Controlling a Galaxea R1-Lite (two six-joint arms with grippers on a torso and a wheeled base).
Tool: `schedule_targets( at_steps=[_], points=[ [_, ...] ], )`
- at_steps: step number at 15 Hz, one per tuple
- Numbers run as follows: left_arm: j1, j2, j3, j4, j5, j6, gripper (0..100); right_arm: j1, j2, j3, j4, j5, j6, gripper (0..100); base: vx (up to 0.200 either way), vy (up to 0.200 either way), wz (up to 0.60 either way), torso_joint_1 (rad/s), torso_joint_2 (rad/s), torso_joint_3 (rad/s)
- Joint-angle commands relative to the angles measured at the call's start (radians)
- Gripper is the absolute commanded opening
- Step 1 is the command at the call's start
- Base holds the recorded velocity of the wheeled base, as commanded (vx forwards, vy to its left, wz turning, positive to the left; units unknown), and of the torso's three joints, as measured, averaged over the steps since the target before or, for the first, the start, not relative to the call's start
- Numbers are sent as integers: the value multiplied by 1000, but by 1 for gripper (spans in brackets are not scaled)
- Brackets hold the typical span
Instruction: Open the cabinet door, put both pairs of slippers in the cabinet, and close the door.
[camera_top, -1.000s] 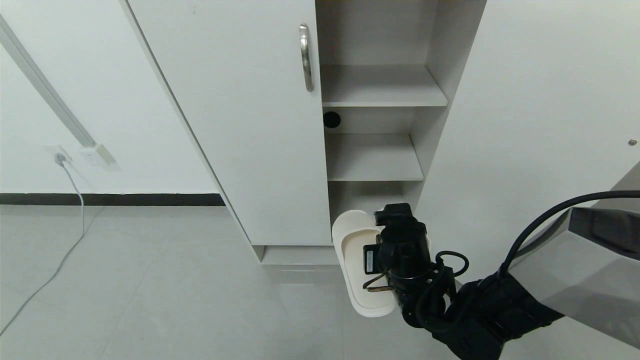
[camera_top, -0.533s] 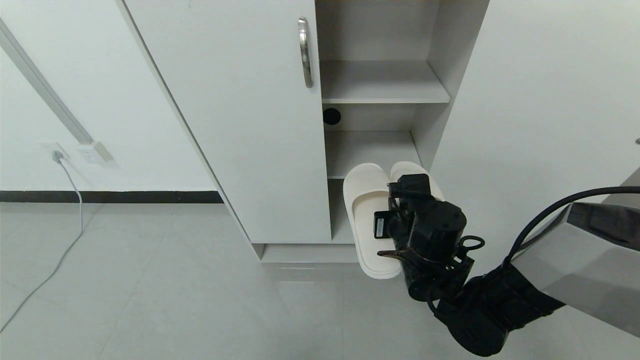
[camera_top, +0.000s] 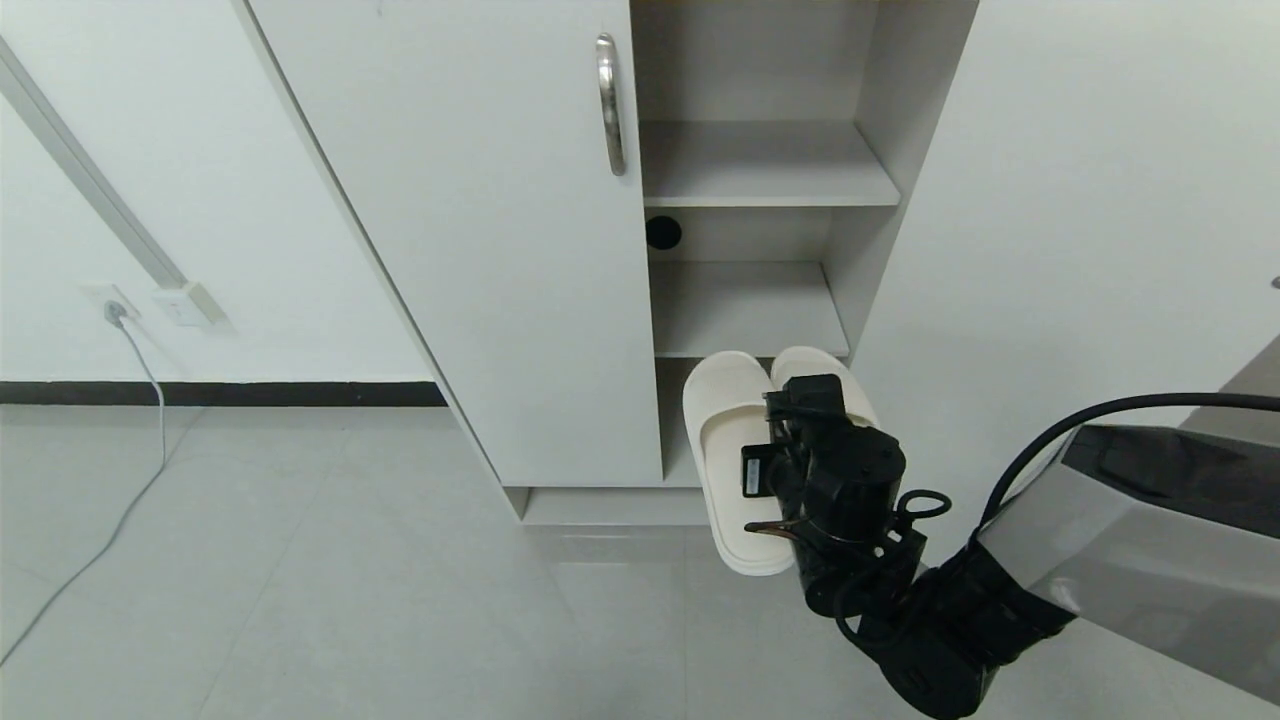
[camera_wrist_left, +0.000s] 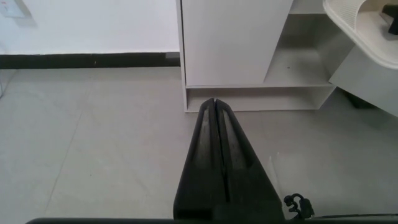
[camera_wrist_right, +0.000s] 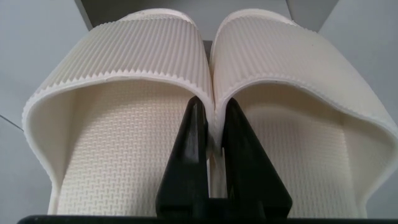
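A pair of cream slippers (camera_top: 730, 440) hangs in the air before the open cabinet (camera_top: 760, 300), toes pointing at its lowest compartment. My right gripper (camera_top: 790, 410) is shut on the two inner edges of the slippers (camera_wrist_right: 211, 118), one finger (camera_wrist_right: 189, 146) inside each shoe. The left cabinet door (camera_top: 480, 230) with its metal handle (camera_top: 607, 105) is shut; the right door stands swung open to the right. My left gripper (camera_wrist_left: 216, 109) is shut with nothing in it, low over the floor in front of the cabinet base (camera_wrist_left: 255, 96); one slipper (camera_wrist_left: 367, 31) shows at that view's edge.
Three bare shelves (camera_top: 760, 170) sit inside the cabinet, with a round hole (camera_top: 662, 233) in the back panel. A wall socket (camera_top: 115, 305) with a grey cable (camera_top: 110, 530) is at the left. The grey tiled floor (camera_top: 350, 600) is open.
Over the second my right gripper lifted the slippers a little toward the cabinet opening; in the last half second it sank slightly. The head camera tilted a little early on.
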Motion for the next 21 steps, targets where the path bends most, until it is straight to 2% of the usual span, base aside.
schedule_targets(
  at_steps=[1,2,16,21],
  points=[
    [1,1,0,0,0,0,0,1,16,0,-2,0,2,0,0,0,0,0,0,0],
    [1,1,0,0,0,0,0,1,16,-2,-2,0,2,0,0,0,0,0,0,0],
    [1,1,0,0,-1,-2,0,-15,45,-10,-11,1,3,0,200,0,0,2,2,3],
    [1,1,0,0,-1,-2,0,-19,56,-59,-17,1,5,0,0,0,0,0,0,0]
  ],
)
